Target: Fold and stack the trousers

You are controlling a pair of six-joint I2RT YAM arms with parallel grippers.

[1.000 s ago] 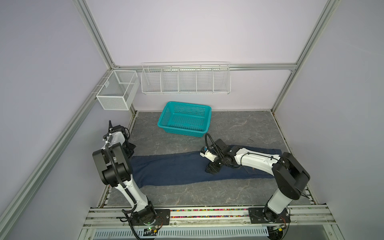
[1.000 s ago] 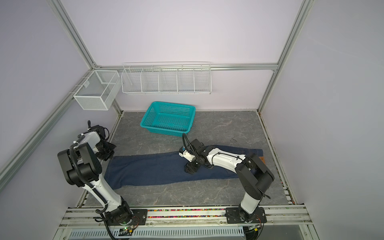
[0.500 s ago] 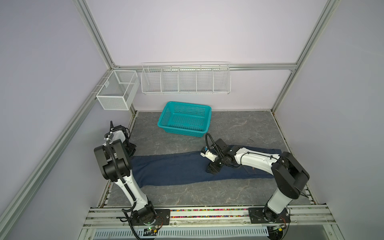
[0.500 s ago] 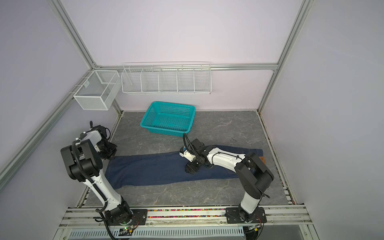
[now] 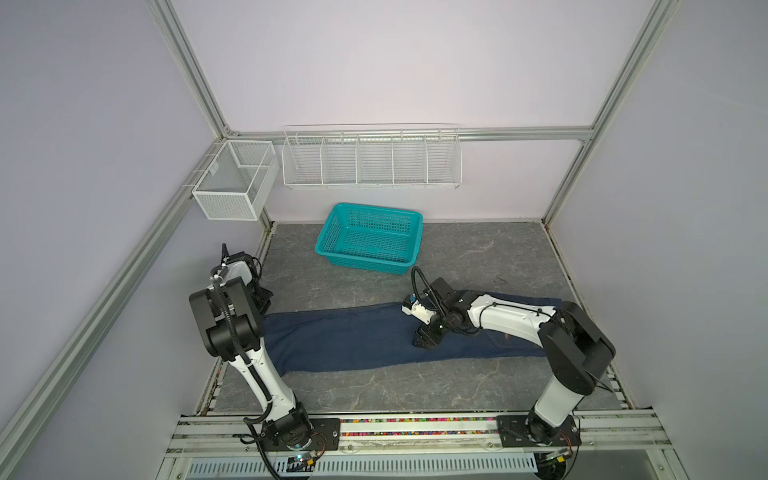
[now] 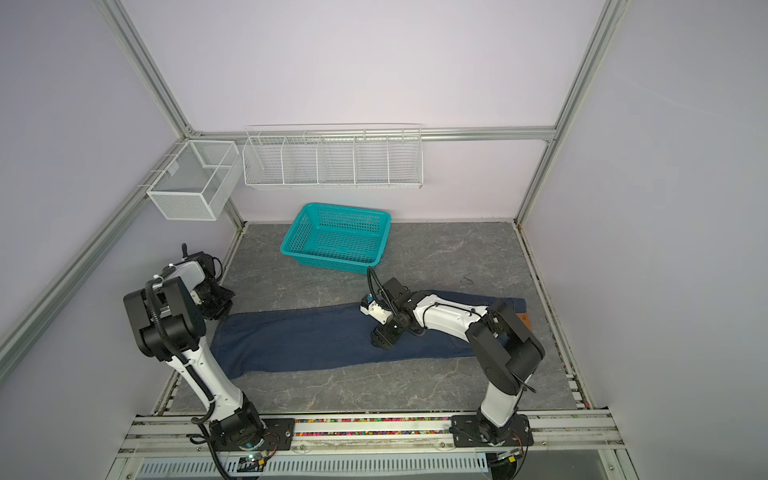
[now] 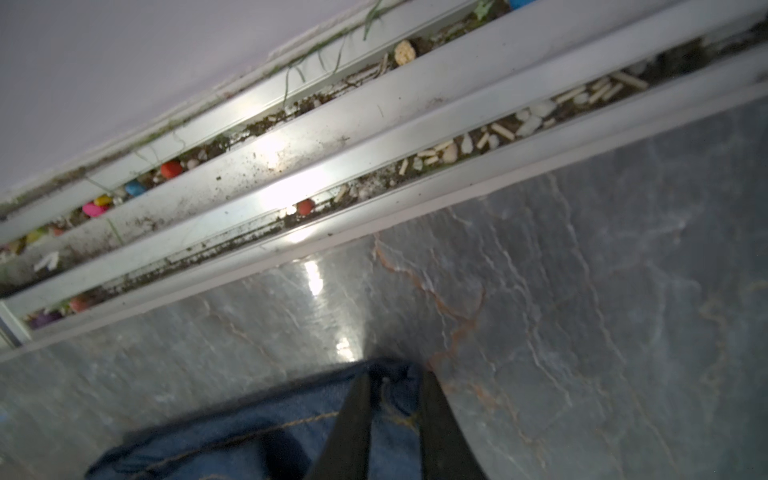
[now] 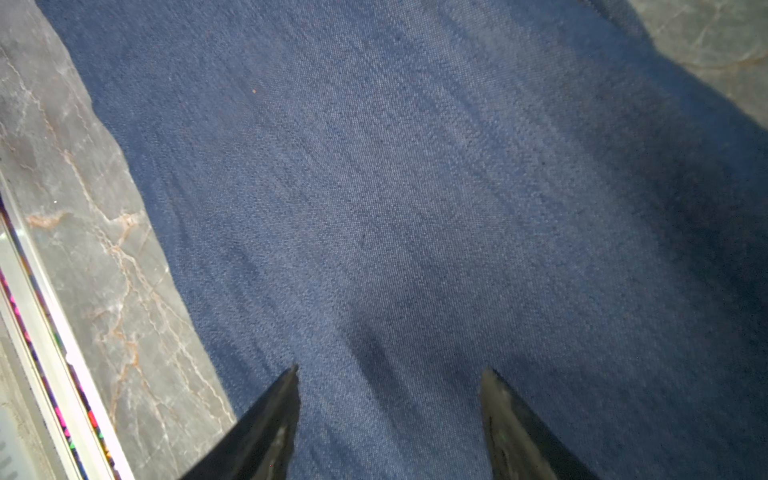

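The trousers (image 5: 353, 340) (image 6: 299, 340) are dark navy jeans lying flat in one long strip across the grey table, with a tan patch (image 6: 524, 320) at the right end. My left gripper (image 5: 262, 303) (image 6: 216, 309) is low at their left end. In the left wrist view it (image 7: 395, 378) is slightly open around a stitched hem corner of the trousers (image 7: 249, 432). My right gripper (image 5: 424, 338) (image 6: 382, 338) stands open, tips down on the middle of the cloth. In the right wrist view it (image 8: 388, 370) has only flat denim (image 8: 415, 187) between its fingers.
A teal basket (image 5: 365, 264) (image 6: 328, 262) sits behind the trousers near the back wall. A white wire rack (image 5: 372, 162) and a mesh box (image 5: 232, 183) hang on the walls. A grooved metal rail (image 7: 291, 166) holding small debris borders the table beside the left gripper.
The left arm's elbow has shifted slightly toward the trousers' left end. The right arm and the trousers have not moved.
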